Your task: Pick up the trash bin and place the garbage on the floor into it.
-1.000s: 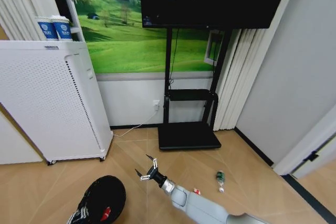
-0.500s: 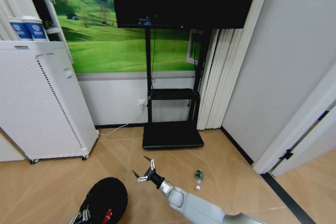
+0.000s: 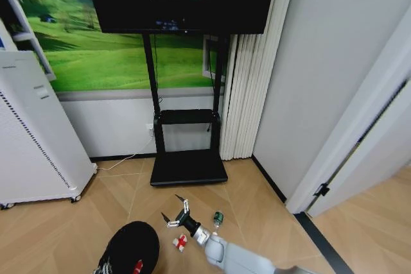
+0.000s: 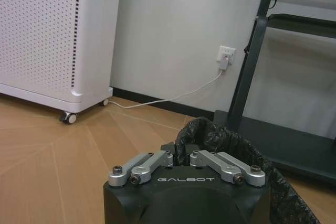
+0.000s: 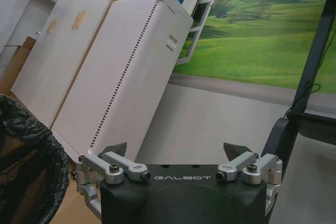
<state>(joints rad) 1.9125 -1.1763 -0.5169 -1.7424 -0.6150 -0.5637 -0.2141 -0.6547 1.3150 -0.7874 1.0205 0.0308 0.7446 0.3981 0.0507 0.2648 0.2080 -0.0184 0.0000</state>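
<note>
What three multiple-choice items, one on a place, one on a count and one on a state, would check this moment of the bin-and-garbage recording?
1. Where does the small bottle lie?
A. on the floor in front of the TV stand's base
B. inside the trash bin
C. on top of the white cabinet

2. How many pieces of garbage lie on the bare floor in the head view?
A. none
B. two
C. five

3. How are the right gripper's fingers?
A. shut on the bottle
B. shut on a wrapper
C. spread open, holding nothing

Key: 1 A, the bottle lies just before the base. 2 B, the bottle and a red-and-white wrapper. 3 C, the fingers are splayed with nothing between them.
</note>
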